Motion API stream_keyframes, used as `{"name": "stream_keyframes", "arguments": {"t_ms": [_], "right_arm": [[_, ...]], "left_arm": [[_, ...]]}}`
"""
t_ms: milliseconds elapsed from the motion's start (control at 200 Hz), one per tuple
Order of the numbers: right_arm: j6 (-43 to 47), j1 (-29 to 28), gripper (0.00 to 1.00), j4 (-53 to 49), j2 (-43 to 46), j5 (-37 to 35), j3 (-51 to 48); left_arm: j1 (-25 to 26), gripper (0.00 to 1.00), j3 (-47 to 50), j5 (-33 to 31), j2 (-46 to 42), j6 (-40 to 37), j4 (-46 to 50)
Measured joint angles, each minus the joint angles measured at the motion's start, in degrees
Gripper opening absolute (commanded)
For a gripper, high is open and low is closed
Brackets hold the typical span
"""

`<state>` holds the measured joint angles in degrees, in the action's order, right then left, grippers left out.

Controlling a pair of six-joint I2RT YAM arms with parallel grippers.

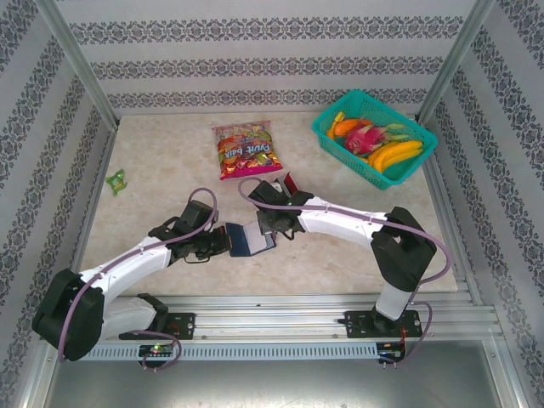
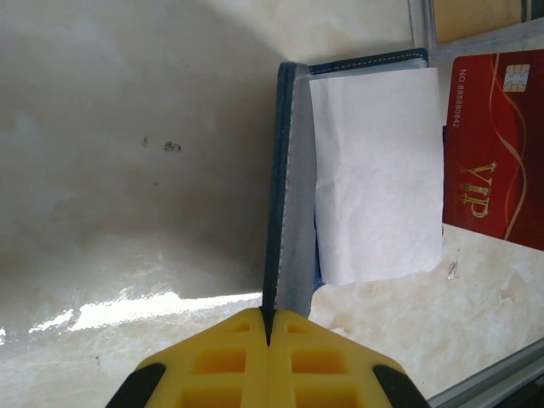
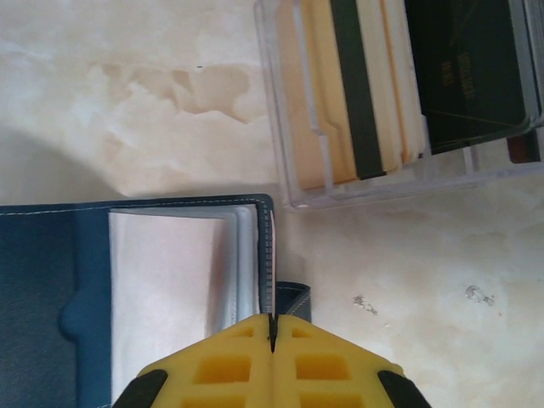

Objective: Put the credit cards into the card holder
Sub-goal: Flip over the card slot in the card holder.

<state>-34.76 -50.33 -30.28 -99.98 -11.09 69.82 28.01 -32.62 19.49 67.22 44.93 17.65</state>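
Credit cards (image 1: 291,182) lie just beyond the open card holder (image 1: 248,240) in the overhead view, a red one showing past the right arm's wrist. The holder sits mid-bench (image 1: 153,204) between the two arms. The left fingers (image 1: 219,243) meet its left side and the right fingers (image 1: 270,228) its right side. A snack bag (image 1: 244,150) and a green basket (image 1: 374,136) of fruit stand well apart at the back. From the left wrist, the left fingers (image 2: 268,327) are pressed together on the navy cover edge of the card holder (image 2: 285,187). That edge runs straight away from them, with a white paper insert (image 2: 378,170) in the pocket beside it. The red VIP card (image 2: 493,144) lies just past the far side of the holder, its long axis parallel to that cover. I cannot tell whether it lies flat or leans. From the right wrist, the right fingers (image 3: 272,327) are likewise closed, pinching the holder's outer edge, and the card holder (image 3: 51,280) spreads out to their left. Just ahead and a little right is a clear plastic box (image 3: 280,110) holding tan and black credit cards (image 3: 344,85) on edge, their long axes pointing away from the fingers. This view gives the box and its cards, while the left wrist view gives the red card's face. The right arm looks nearer the cards, but with both sets of fingers gripping the holder, one would have to let go to fetch a card.
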Motion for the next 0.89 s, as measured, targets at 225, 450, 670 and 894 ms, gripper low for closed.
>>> {"name": "stream_keyframes", "arguments": {"t_ms": [225, 450, 670, 894], "right_arm": [[-1.9, 2.0, 0.00, 4.0, 1.0, 4.3, -4.1], [-4.0, 4.2, 0.00, 7.0, 3.5, 8.0, -7.3], [-4.3, 4.9, 0.00, 6.1, 5.7, 7.7, -7.2], [-4.3, 4.9, 0.00, 5.8, 6.7, 7.5, -6.7]], "left_arm": [[0.0, 0.00, -0.1, 0.0, 1.5, -0.7, 0.0], [0.0, 0.00, -0.4, 0.0, 2.9, -1.5, 0.0], [0.0, 0.00, -0.7, 0.0, 3.0, -2.1, 0.2], [0.0, 0.00, -0.7, 0.0, 3.1, -2.3, 0.2]]}}
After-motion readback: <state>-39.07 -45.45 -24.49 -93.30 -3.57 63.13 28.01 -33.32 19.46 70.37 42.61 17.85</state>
